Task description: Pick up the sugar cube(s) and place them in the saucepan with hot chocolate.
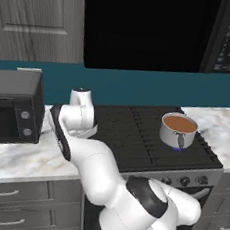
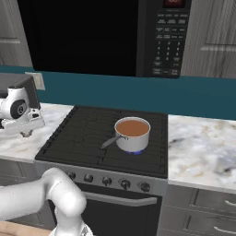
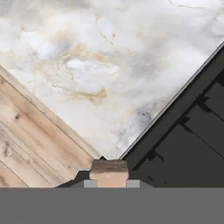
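Over the counter left of the stove (image 2: 106, 138), the gripper (image 3: 109, 183) is clamped on the sugar cube (image 3: 109, 171); next, carry it right to the saucepan (image 2: 132, 133).

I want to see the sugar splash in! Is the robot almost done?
Halfway. Done: the sugar cube is picked up, pinched between the shut fingers above the marble counter beside the stove. Left: carrying it over to the saucepan of hot chocolate on the lit burner and dropping it in.

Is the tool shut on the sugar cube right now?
Yes, shut: the sugar cube sits pinched in the tool, above the counter.
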Motion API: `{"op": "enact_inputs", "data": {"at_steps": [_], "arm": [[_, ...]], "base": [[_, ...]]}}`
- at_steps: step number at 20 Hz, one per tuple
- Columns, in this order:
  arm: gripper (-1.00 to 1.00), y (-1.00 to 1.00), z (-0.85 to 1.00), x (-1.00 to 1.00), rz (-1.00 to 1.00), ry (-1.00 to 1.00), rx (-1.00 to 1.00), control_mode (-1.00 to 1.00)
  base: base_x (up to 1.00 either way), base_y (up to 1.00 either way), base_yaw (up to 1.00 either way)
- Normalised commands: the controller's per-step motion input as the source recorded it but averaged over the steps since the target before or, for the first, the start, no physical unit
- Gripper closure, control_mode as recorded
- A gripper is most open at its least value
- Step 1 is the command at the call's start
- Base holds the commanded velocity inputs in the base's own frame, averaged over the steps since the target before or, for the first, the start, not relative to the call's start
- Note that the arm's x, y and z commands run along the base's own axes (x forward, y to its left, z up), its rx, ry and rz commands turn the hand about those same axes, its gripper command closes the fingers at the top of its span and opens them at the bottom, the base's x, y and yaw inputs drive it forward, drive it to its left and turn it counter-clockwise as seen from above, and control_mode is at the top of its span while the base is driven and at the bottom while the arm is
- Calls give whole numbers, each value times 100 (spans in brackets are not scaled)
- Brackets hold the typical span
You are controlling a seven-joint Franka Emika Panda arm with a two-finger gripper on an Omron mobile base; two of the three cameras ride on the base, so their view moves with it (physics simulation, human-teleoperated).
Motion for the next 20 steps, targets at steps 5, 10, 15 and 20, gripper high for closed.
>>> {"op": "enact_inputs", "data": {"at_steps": [5, 10, 15, 20], "arm": [[100, -97, 83, -8, -38, -16, 15, -100], [100, -99, 89, -5, -40, -11, 12, -100], [100, -98, 81, -5, -44, -9, 5, -100], [100, -92, 44, -37, -34, -30, 0, -100]], "base": [[0, 0, 0], [0, 0, 0], [0, 0, 0], [0, 0, 0]]}}
